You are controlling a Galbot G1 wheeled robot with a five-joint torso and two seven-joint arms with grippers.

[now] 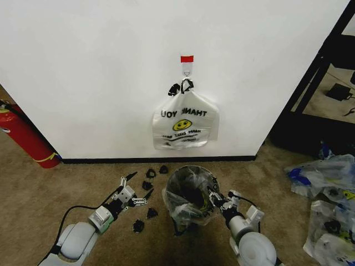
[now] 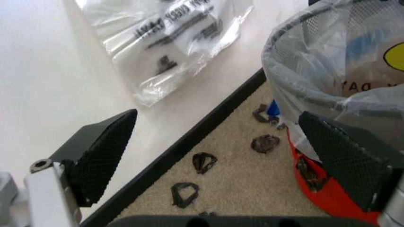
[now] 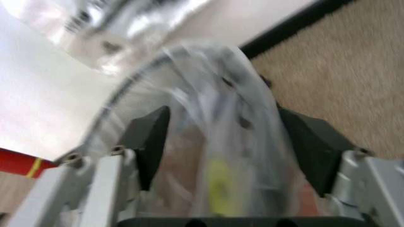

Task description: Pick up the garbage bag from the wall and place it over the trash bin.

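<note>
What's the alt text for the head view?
A see-through garbage bag lines the black mesh trash bin on the carpet, with the right claw at its rim and the left claw open beside it. Behind, a white THANK YOU smiley bag hangs from a hook on the white wall.

Both arms reach forward and down from the robot's shoulders, low over the floor. The left arm angles inward from the left side, forearm white with a black cable looping off it. The left gripper has its jaws spread wide, nothing between them; the left wrist view shows its two black textured pads well apart. The right arm extends forward on the right side, wrist pitched down. The right gripper also stands with fingers parted, thin clear plastic lying between them, not pinched.
</note>
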